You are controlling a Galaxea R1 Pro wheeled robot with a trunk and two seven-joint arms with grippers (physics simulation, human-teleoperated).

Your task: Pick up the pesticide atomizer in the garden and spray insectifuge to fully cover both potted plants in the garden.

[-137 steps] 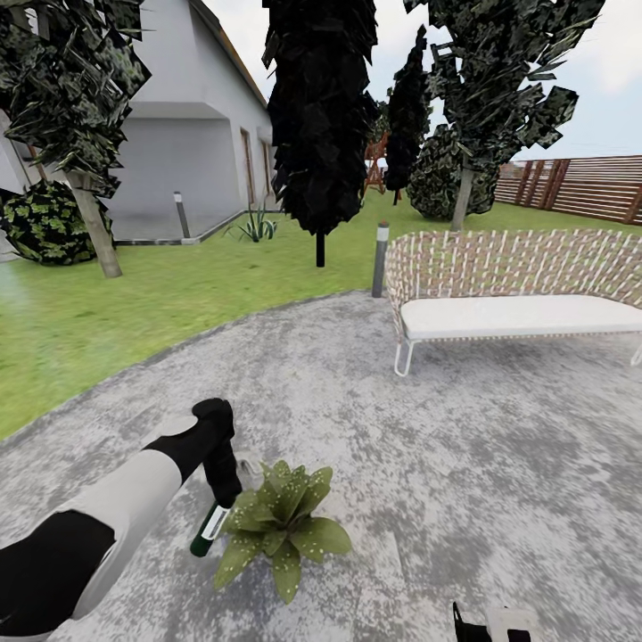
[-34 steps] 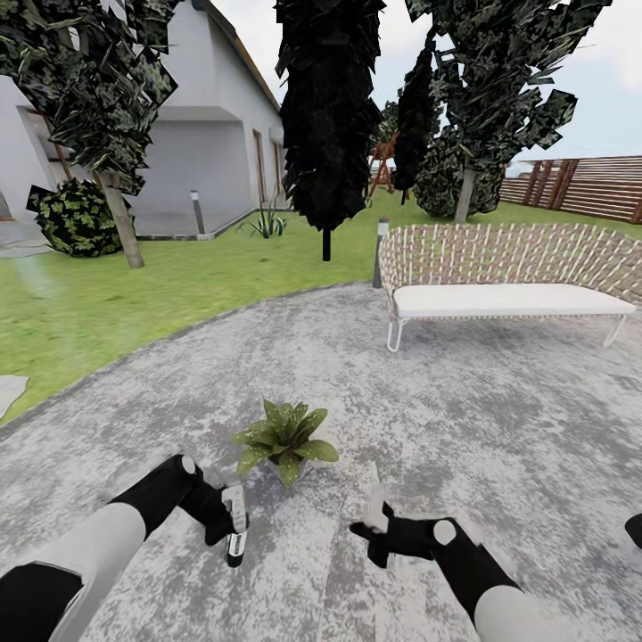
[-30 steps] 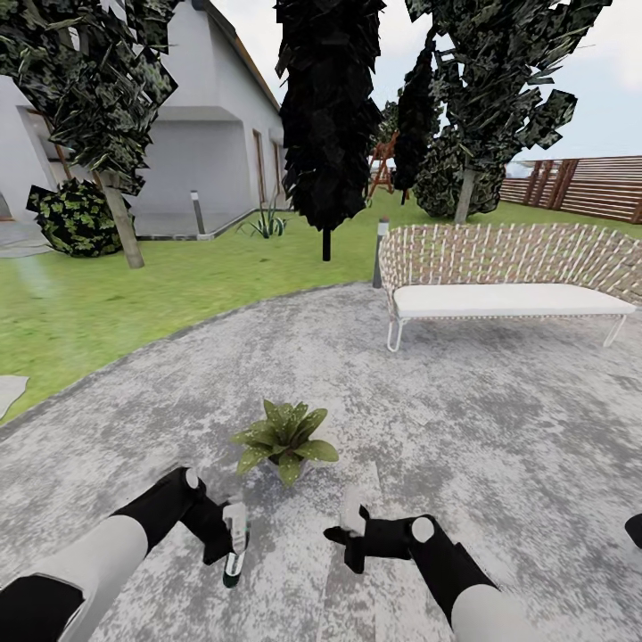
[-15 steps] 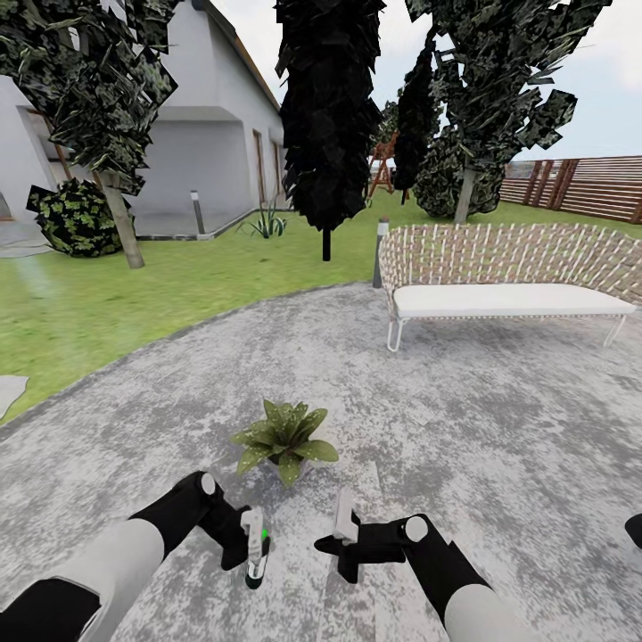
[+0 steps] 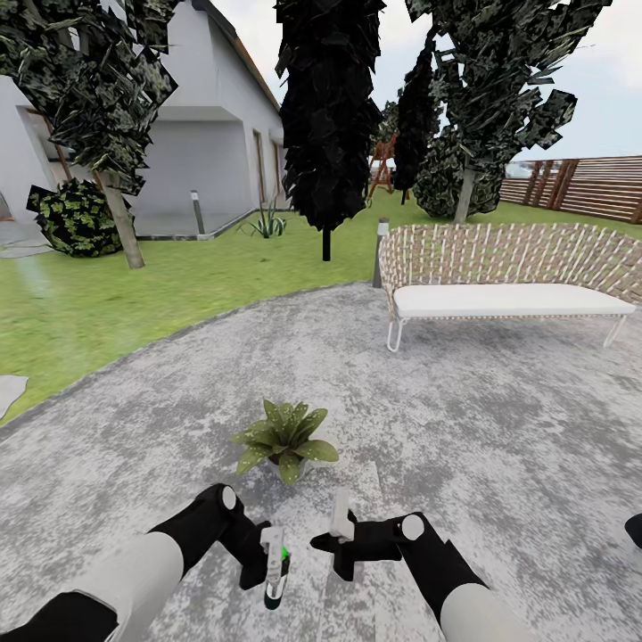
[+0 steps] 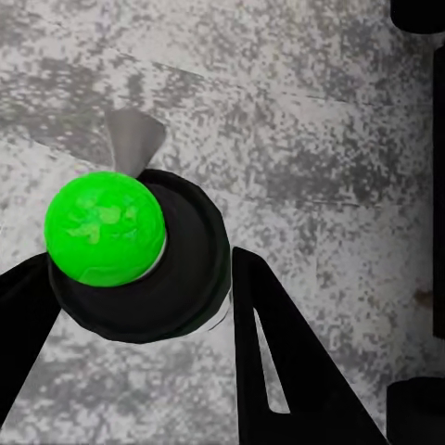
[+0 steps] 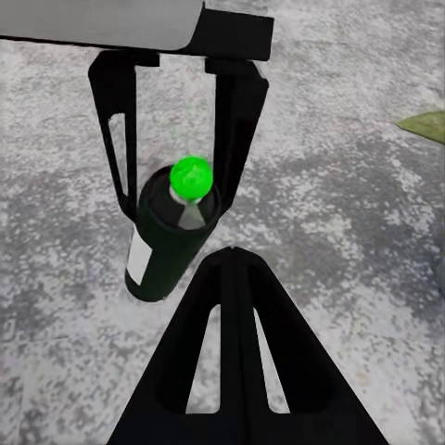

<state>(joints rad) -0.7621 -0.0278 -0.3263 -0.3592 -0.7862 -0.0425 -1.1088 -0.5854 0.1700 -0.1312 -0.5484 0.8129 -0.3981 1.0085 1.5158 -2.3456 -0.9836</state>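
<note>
My left gripper (image 5: 273, 571) is shut on the pesticide atomizer (image 5: 277, 580), a slim dark bottle with a white label and a bright green top (image 6: 105, 230), held upright just above the grey patio (image 5: 464, 428). In the right wrist view the atomizer (image 7: 167, 250) sits between the left gripper's black fingers (image 7: 116, 139). My right gripper (image 5: 340, 522) is shut and empty, a hand's width right of the bottle, its tips (image 7: 232, 264) pointing at it. One potted plant (image 5: 283, 439) with speckled green leaves stands on the patio just beyond both grippers.
A wicker bench (image 5: 508, 285) with a white cushion stands at the patio's far right. A bollard light (image 5: 382, 254) stands beside it. Lawn (image 5: 134, 303), trees, a white house (image 5: 209, 143) and a brown slatted fence (image 5: 580, 187) lie beyond.
The view has backed away from the plant. My left gripper carried the atomizer rightward to the middle, the right gripper moved left toward it, and the bottle's top now shows green.
</note>
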